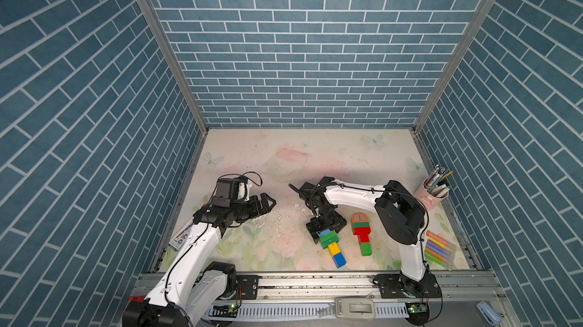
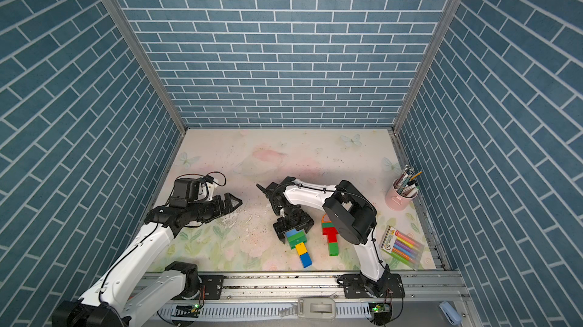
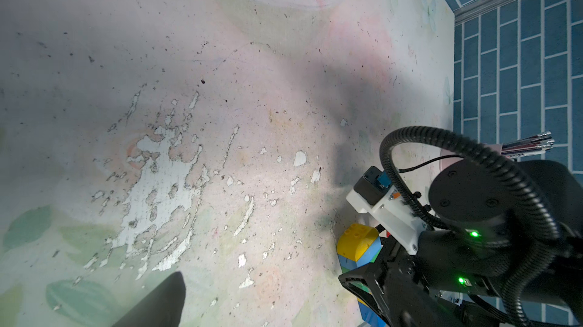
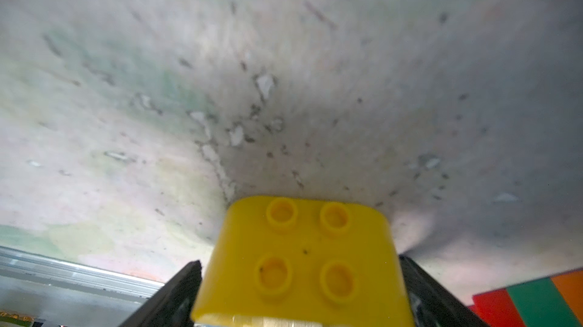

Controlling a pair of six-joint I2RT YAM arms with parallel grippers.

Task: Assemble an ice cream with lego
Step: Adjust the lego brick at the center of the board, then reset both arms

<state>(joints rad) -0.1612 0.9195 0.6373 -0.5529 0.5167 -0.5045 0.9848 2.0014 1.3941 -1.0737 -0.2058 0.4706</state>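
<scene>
Right wrist view shows at its bottom centre a yellow round-topped piece point(image 4: 299, 259) with 4 studs turned to the camera. It is flanked closely by 2 black fingers point(image 4: 176, 290), and whether it is squeezed or merely bracketed cannot be told. In both top views the right gripper point(image 1: 328, 234) is set over the far end of a multicoloured brick stack point(image 1: 333, 248), which is laid flat on the floral mat point(image 1: 284, 158). Out from between the jaws, a light-blue brick, green bricks, a yellow brick and a blue brick are lined up toward the front rail.

Just beside that stack on its right, and apart from it, a second stack point(image 1: 362, 235) is laid flat. An orange round-topped piece point(image 1: 360, 217) is seen at its far end, followed by green, then red, then a green brick at the near end. A corner of this stack is caught in the right wrist view as red, green and orange bands.

Over the mat's left side the left gripper point(image 1: 273, 201) is seen well apart from both stacks, with its jaws spread wide and nothing between them. In the left wrist view, worn and flaking mat is shown, with the yellow piece and the right arm at one edge.

A pink pen cup point(image 1: 433, 197) is stood by the right wall. A pack of coloured markers point(image 1: 440, 249) is laid near the front right corner.
</scene>
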